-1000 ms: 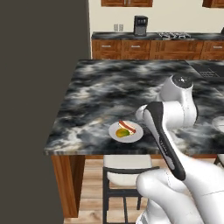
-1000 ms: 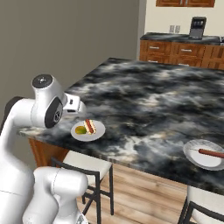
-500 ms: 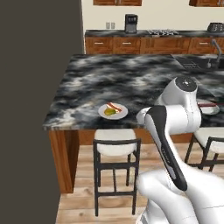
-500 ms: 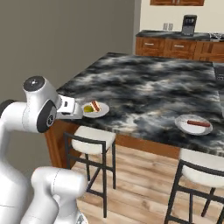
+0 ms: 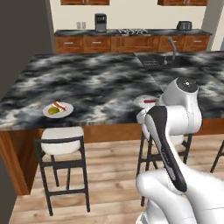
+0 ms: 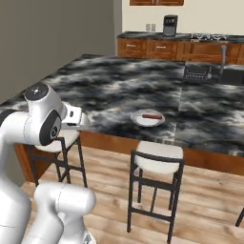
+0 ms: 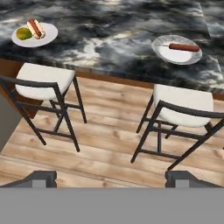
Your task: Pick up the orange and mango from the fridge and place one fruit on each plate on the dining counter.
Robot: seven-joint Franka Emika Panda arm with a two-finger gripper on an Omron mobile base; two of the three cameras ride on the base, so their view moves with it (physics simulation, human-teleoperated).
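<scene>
While mango (image 7: 23, 33) is already sitting on left plate (image 7: 46, 38), you are carrying nothing: end effector (image 7: 112, 178) is gaping empty. Right plate (image 7: 168, 54), farther along table (image 7: 109, 48), is lacking orange.

Mango (image 7: 23, 33) on plate (image 7: 47, 33) (with sausage)

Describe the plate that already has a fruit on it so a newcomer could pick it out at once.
Start at the dining counter, the big island with the black-and-white marbled top. Two white plates sit near its front edge, each above a white-seated stool. The one you want is the left plate in the hand view: beside its sausage strip lies a yellow-green mango, whereas the other plate carries a sausage alone.
</scene>
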